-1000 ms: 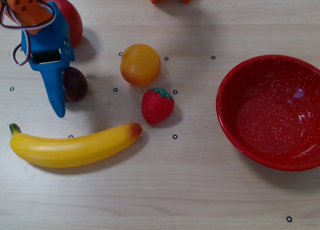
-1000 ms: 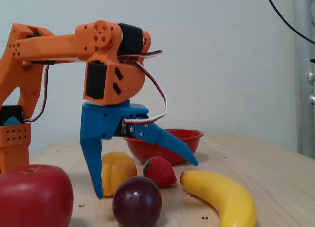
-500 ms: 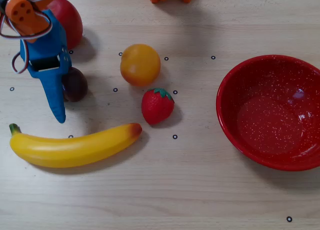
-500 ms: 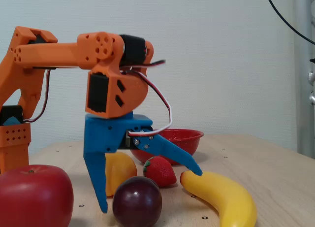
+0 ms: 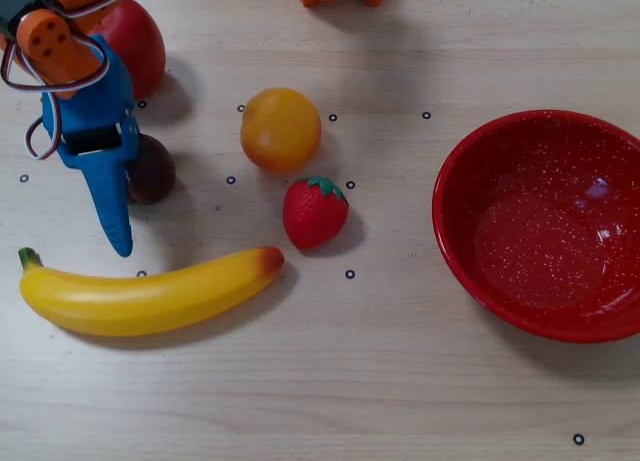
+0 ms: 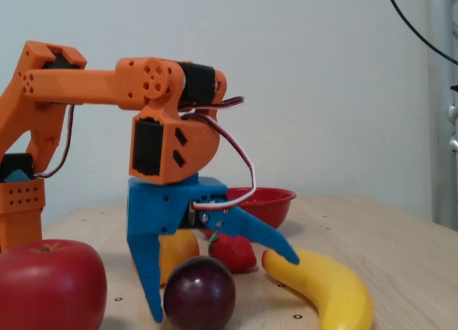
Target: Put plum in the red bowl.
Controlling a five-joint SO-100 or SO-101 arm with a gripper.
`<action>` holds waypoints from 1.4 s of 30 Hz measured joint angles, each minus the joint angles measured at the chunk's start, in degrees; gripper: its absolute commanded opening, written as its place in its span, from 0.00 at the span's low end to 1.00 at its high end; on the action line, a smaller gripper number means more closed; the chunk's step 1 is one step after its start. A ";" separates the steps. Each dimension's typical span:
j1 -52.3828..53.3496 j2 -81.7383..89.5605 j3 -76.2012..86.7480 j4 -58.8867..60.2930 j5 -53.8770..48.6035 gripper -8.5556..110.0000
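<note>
Hand [image 6: 225, 287] spread wide, straddling the plum [image 6: 200, 294], which rests on the tabletop [image 5: 400, 381] between apple [image 6: 50, 283] and banana [image 6: 325, 287]. Red bowl [image 5: 545, 221] well apart. Risk: the outer finger [image 6: 257, 233] nears the banana; closing off-centre could squirt the plum sideways.

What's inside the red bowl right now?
Nothing: the overhead view shows the red bowl with a bare speckled floor. The plum sits on the table, partly covered by the open gripper.

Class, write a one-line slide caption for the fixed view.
Open blue gripper straddles the plum on the table, with apple, banana and red bowl nearby.
</note>
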 measured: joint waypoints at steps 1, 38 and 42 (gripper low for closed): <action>0.00 -0.53 0.00 0.00 0.00 0.60; 0.00 -0.53 0.09 -2.02 -2.37 0.57; 0.00 -0.53 0.18 -1.93 -2.37 0.56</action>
